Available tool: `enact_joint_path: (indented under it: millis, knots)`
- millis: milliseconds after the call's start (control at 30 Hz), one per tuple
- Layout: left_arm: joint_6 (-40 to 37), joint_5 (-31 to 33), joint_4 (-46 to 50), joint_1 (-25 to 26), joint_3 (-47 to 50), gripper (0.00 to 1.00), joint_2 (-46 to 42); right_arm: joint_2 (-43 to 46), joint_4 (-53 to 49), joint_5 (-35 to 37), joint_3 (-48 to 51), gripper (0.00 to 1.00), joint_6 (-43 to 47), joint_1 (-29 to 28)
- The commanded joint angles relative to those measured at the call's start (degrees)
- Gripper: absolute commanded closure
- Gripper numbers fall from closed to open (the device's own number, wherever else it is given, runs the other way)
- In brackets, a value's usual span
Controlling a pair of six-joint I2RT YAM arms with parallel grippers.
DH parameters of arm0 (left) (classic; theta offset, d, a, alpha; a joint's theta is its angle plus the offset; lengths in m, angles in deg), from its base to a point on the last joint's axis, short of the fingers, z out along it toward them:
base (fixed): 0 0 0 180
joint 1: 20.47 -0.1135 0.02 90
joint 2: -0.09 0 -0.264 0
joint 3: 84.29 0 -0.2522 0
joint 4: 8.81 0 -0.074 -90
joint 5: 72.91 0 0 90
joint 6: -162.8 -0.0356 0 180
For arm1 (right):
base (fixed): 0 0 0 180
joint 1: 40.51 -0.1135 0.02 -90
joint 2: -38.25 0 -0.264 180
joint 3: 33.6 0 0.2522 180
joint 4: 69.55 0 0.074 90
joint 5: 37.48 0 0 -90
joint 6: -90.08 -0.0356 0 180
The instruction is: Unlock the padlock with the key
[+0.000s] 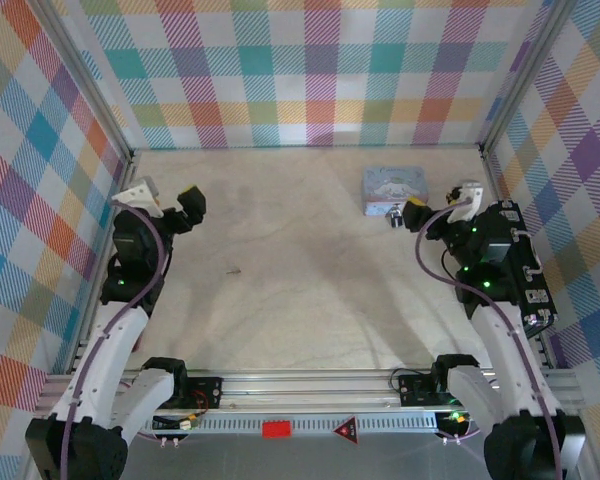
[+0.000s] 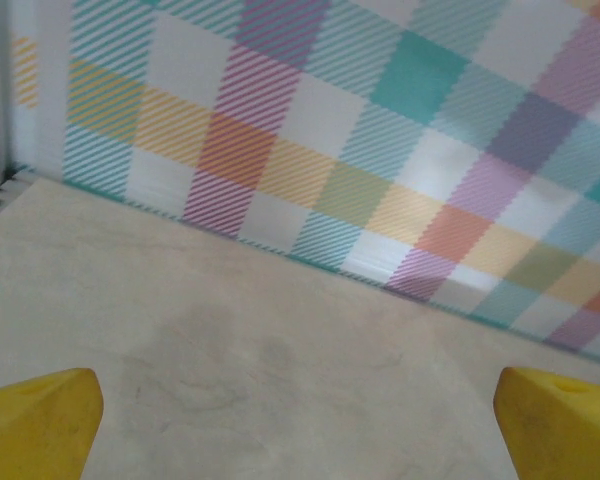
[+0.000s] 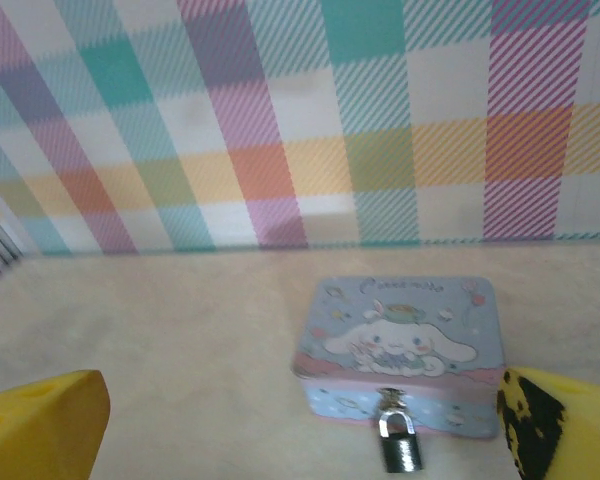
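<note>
Padlock (image 3: 401,448) hanging on tin (image 3: 405,340), lid shut

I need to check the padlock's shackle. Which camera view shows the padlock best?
Right wrist: the padlock hangs close and clear on the tin's front. Top external shows the padlock as a speck.

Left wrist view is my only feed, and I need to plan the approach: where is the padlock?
Observer: The padlock hangs at the front of a blue tin, seen from the right wrist.
Operator: Where does that tin sit?
Observer: The top view puts it at the far right, near the back wall, close beside the right gripper.
Operator: Is that gripper free?
Observer: Yes, its yellow fingers stand wide apart, holding nothing.
</note>
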State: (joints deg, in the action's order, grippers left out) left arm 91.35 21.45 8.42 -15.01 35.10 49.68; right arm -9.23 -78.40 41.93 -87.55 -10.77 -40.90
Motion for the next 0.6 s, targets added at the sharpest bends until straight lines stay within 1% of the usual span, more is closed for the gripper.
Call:
enact_joint_path:
  millis: [0,33,67,133,300,333,433,500,567]
  knots:
    - [8.4,4.6,23.1,0.3,-6.0,0.0,-0.1,2.2,-20.9,3.2,-5.5,0.01,-15.9,-0.2]
    - [9.1,5.0,26.1,0.3,-7.3,0.0,0.1,2.7,-25.5,5.2,-6.6,0.01,-20.6,-0.2]
    - [9.5,5.1,28.4,0.3,-8.0,0.0,0.1,3.0,-27.7,6.6,-7.2,0.01,-22.5,-0.2]
    - [9.8,3.5,29.7,0.2,-7.5,0.0,-0.4,3.5,-27.4,3.1,-7.1,0.01,-21.5,-0.2]
    - [8.0,-9.2,27.0,0.0,-3.4,0.0,-0.5,2.4,-25.6,-6.8,-7.2,0.01,-19.9,-0.3]
    - [7.9,-10.4,27.4,0.0,-3.3,0.0,0.0,1.8,-25.5,-7.8,-7.2,0.01,-20.3,-0.8]
    - [9.5,-12.3,31.2,0.0,-5.3,0.0,3.0,-0.5,-27.2,-6.1,-8.6,0.01,-20.8,-5.8]
    - [9.5,-15.8,32.1,0.0,-6.8,0.0,4.6,-2.6,-29.2,-0.5,-10.2,0.01,-20.7,-12.6]
    - [9.8,-16.2,32.6,0.0,-7.4,0.0,4.7,-5.2,-29.2,3.8,-11.3,0.01,-20.8,-19.4]
